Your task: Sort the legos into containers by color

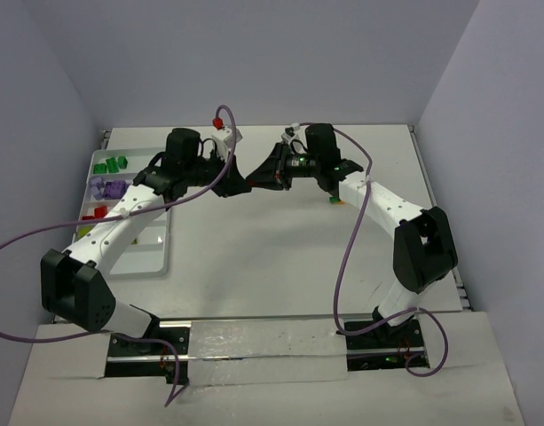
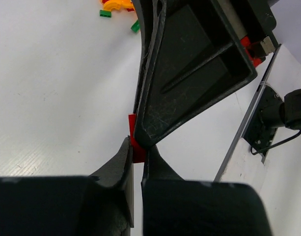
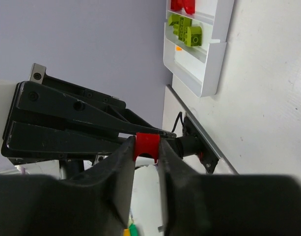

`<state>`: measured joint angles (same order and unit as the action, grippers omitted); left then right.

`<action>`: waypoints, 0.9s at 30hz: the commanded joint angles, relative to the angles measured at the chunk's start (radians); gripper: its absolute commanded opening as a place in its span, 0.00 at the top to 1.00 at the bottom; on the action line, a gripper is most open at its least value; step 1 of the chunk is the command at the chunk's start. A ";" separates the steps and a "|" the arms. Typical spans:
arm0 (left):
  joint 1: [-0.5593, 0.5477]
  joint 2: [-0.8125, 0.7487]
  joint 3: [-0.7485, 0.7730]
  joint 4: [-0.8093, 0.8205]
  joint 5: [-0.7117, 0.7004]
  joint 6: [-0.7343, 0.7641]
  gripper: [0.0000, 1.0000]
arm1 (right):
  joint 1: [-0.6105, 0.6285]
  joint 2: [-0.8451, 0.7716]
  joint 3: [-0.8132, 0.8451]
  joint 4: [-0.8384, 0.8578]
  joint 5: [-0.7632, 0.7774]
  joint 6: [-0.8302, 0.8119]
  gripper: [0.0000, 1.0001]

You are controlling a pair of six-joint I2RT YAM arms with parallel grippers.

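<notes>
The red brick (image 3: 146,143), small and glossy, sits over the table's middle, pinched from both sides. The right gripper (image 3: 146,150) clamps it, and the left gripper (image 2: 137,150) is closed on its other end. The white tray (image 1: 152,257) at left holds dark green, purple, red and lime bricks in separate compartments. Loose orange and green bricks (image 2: 116,6) lie unsorted, so the sorting is judged well advanced.

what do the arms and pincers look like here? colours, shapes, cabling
Both arms match. The left arm and right arm have white link shells and bulky black joint housings. A purple cable loops loosely along each. The left pincer and right pincer have matte black, wedge-shaped fingers with scuffed faces. No markings are legible.
</notes>
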<state>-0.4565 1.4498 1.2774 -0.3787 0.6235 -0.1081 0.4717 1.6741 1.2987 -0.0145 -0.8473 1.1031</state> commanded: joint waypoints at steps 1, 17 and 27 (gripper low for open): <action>0.006 -0.054 0.008 0.025 -0.019 0.039 1.00 | 0.010 -0.042 -0.002 0.033 -0.064 -0.065 0.48; 0.508 -0.020 -0.089 -0.358 -0.344 0.263 1.00 | -0.151 -0.051 0.199 -0.267 0.052 -0.475 0.14; 0.796 0.168 0.034 -0.341 -0.601 0.275 1.00 | -0.156 -0.023 0.290 -0.397 0.146 -0.629 0.14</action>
<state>0.2992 1.6036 1.2200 -0.7413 0.1451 0.1626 0.3122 1.6704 1.5170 -0.3508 -0.7406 0.5559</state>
